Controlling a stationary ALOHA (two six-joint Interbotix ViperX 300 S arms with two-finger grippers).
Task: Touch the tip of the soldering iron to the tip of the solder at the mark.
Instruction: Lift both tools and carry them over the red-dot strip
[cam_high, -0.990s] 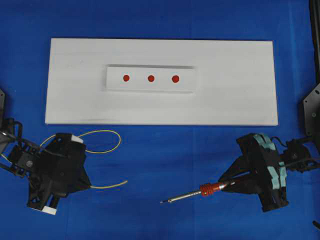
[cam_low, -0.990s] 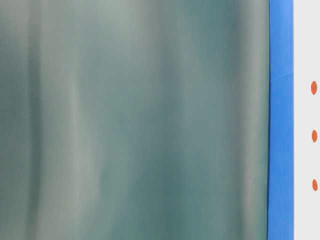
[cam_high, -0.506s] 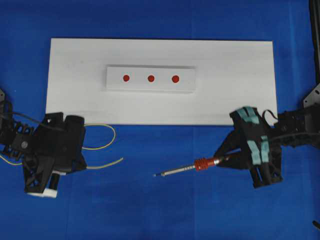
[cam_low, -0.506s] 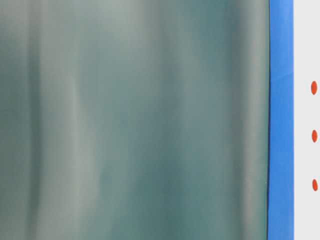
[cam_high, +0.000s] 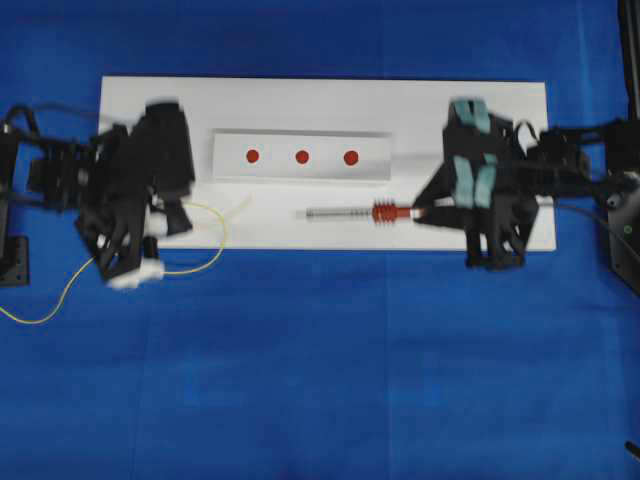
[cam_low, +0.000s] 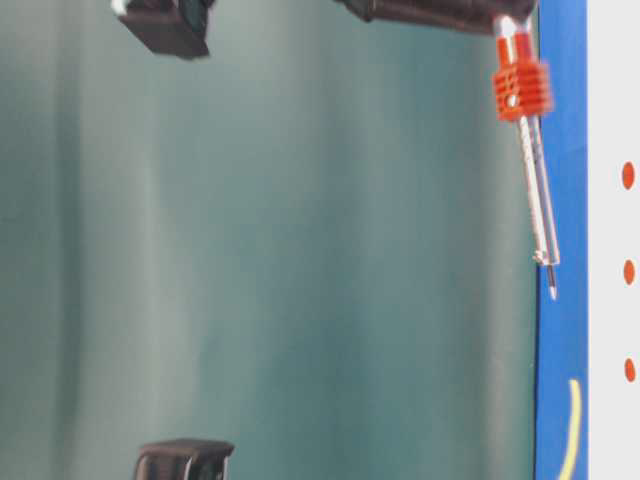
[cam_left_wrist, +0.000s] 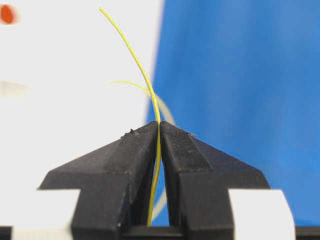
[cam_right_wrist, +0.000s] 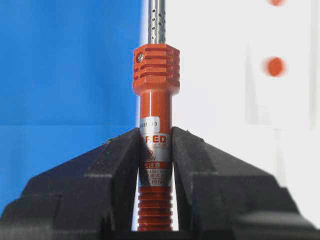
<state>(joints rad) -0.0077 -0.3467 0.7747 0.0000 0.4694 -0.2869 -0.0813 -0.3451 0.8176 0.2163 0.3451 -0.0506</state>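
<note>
Both arms have swung up from the lower part of the overhead view onto the white board (cam_high: 480, 120) that lies on the blue worktop (cam_high: 320, 380), so both tools now sit level with the raised strip (cam_high: 375, 160) bearing three red marks. A second ago the iron and solder were still out over the blue, well below the board. That puts the approach mostly behind them; what remains, by my reading, is bringing the two tips together at a mark.

The right gripper (cam_right_wrist: 156, 145) is clamped on the iron (cam_high: 350, 213) at its orange handle, shaft pointing toward frame left, tip just below the strip, under the middle mark. In the table-level view the tip hangs well above the surface.

The left gripper (cam_left_wrist: 159, 132) is pinched shut on the solder (cam_high: 205, 240), the thin yellow wire running straight up between the jaws. Its free end arcs toward the strip's left end, with the rest looping back off the board to frame left. The two tips are still well apart, neither on a mark.
</note>
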